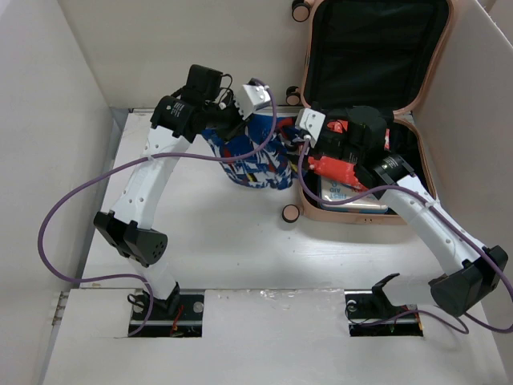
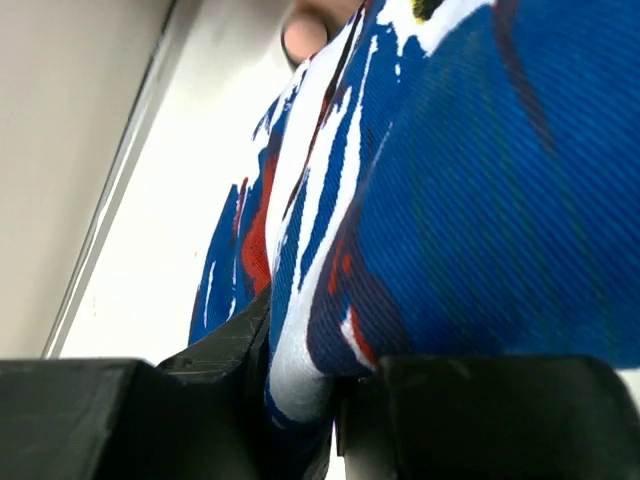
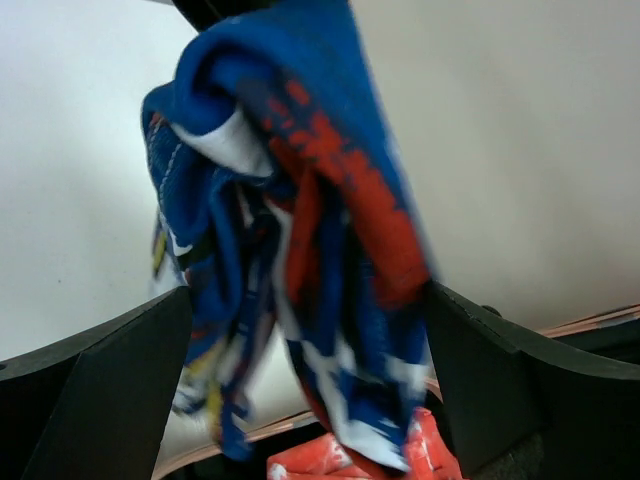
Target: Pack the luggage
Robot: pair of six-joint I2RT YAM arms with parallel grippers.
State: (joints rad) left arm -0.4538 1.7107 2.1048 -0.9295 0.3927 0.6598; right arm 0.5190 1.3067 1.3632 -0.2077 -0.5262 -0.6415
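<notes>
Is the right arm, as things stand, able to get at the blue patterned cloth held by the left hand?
Probably yes. The cloth hangs right between the open fingers of the right hand, with nothing in the way. The left hand grips its other end.

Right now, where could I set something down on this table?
Bare white table lies between the arm bases and the blue patterned cloth. The peach-pink hard-shell suitcase is crowded with red and black items.

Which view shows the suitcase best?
The top external view: the open suitcase shows, lid and base. The right wrist view catches only a strip of its rim; the left wrist view shows mostly cloth.
</notes>
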